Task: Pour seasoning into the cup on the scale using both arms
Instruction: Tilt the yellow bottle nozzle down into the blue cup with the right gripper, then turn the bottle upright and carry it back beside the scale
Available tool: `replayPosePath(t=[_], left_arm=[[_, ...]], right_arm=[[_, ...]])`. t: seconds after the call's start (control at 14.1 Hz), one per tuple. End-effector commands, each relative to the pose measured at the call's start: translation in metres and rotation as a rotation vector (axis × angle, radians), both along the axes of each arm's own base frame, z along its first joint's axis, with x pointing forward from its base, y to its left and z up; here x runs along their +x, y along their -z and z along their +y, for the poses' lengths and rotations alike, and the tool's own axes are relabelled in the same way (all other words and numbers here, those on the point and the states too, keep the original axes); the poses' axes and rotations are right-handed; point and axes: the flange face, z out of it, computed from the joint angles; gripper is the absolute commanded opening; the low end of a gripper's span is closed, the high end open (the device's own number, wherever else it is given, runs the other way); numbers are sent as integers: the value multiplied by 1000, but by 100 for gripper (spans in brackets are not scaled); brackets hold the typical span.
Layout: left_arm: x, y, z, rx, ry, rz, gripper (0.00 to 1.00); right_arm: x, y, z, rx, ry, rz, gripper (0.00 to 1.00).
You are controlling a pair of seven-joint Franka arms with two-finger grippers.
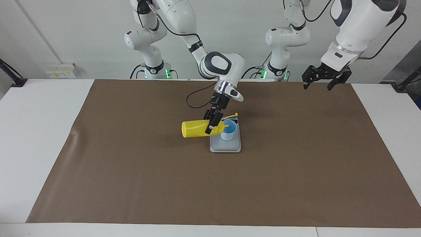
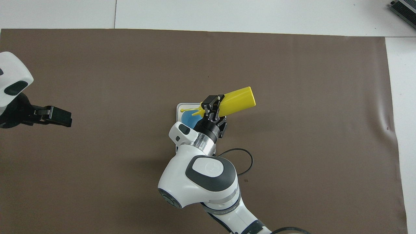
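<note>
Brown mat [image 1: 131, 184], wall sockets [image 1: 61, 70] facing-only

Facing view: high camera across the desk [image 1: 49, 108], looking back at the robot bases and wall, set far enough to take in the whole brown mat [image 1: 296, 164]. Overhead view: camera high above the robots' end, looking steeply down and forward, closer in, mat [image 2: 292, 81] nearly filling it. Both share the scale [image 1: 225, 146] [image 2: 179, 107] mid-mat and the mat around it, half a turn apart.
</note>
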Motion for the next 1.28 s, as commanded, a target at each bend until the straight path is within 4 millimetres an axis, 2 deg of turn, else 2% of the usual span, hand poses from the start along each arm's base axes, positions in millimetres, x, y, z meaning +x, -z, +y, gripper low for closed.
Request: replayPosePath(t=[0.0,0.21,0.64,0.85,1.06,1.2], left_arm=[[-9,-1,-1,-5,5,-24,100],[-3,-4,11,-6,11,-44,100],[-5,-3,13,1,38,-26,100],[-7,-3,12,1,37,-26,100],[-6,-3,12,1,35,-28,100],[-5,-4,13,0,33,-39,100]], right_arm=[[5,-32,-18,93,27,10,0],[9,-45,-30,186,99,52,0],[23,-67,-72,410,276,135,0],[33,-79,-99,504,365,202,0],[40,-83,-119,629,474,262,0],[46,-87,-141,705,525,278,0]])
